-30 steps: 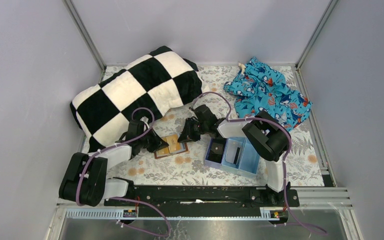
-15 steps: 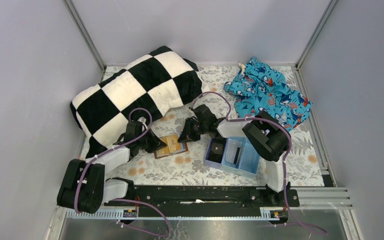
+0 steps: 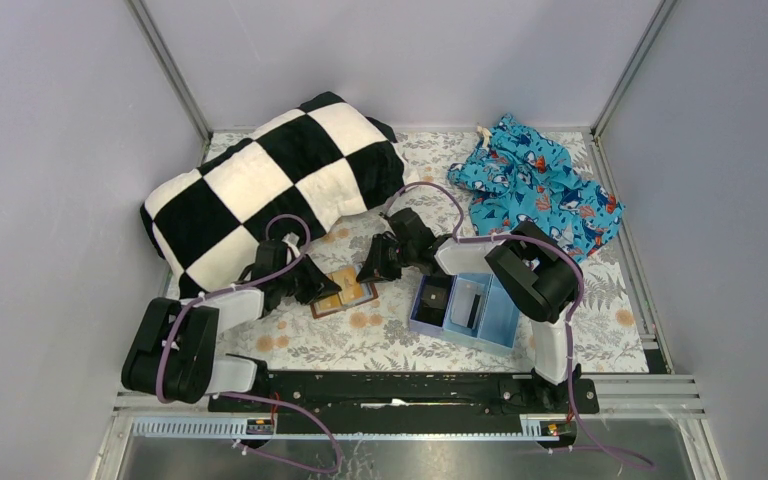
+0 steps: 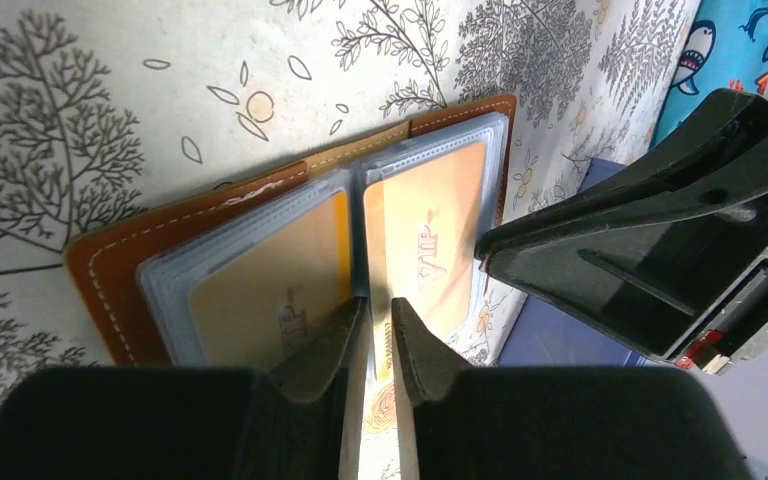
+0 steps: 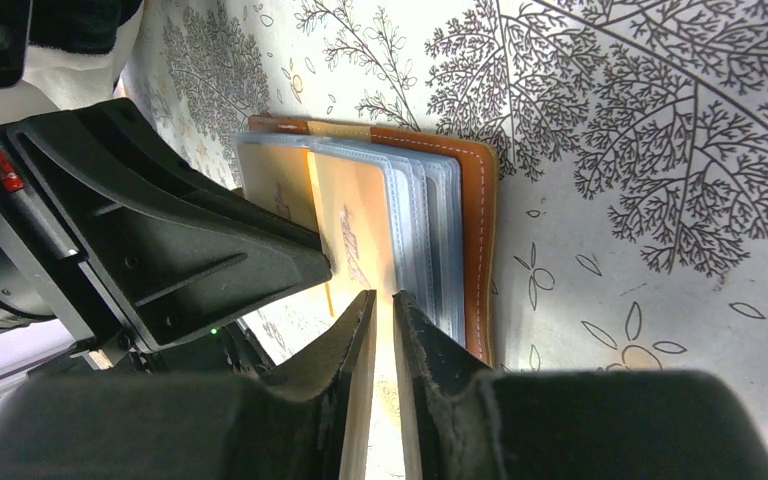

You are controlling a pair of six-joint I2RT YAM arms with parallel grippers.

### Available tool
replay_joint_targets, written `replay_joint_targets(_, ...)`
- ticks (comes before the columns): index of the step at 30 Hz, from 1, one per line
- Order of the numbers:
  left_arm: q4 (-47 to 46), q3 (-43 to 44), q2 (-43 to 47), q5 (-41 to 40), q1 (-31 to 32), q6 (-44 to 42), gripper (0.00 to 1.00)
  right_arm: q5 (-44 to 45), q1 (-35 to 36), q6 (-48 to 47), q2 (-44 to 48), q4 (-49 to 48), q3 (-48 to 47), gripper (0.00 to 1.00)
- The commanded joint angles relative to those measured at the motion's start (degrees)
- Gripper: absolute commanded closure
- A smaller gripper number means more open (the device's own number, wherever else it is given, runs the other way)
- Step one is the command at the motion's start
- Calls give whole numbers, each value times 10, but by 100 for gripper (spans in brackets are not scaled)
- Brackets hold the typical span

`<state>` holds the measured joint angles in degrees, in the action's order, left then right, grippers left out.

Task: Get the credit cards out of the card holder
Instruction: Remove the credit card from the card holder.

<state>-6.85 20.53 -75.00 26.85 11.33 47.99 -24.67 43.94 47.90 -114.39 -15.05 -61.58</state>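
The card holder (image 3: 343, 292) lies open on the floral cloth, brown leather (image 4: 100, 280) around clear sleeves. Orange-gold credit cards sit in both pages, one on the left (image 4: 270, 270) and one on the right (image 4: 425, 230). My left gripper (image 3: 318, 287) stands at the holder's near edge by the fold, jaws a narrow slit apart (image 4: 380, 312), with cloth showing through the gap. My right gripper (image 3: 372, 272) meets the holder from the other side. Its jaws (image 5: 381, 300) are nearly closed, with the edge of the card page (image 5: 355, 220) running in between them, next to the leather cover (image 5: 480, 220).
A light blue tray (image 3: 500, 322) with a black item (image 3: 433, 297) stands just right of the holder. A black-and-white checkered pillow (image 3: 270, 190) lies behind the left arm. A blue patterned cloth (image 3: 540, 185) is at the back right. The two grippers nearly touch over the holder.
The left arm's elbow swung slightly out and back while its gripper stayed at the holder. Its jaws have parted a little. The right arm has not moved.
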Motion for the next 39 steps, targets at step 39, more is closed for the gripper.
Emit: replay_joint_targets(39, 80, 17, 56, -86, -12, -20, 100, 77, -36, -25, -32, 86, 49, 78)
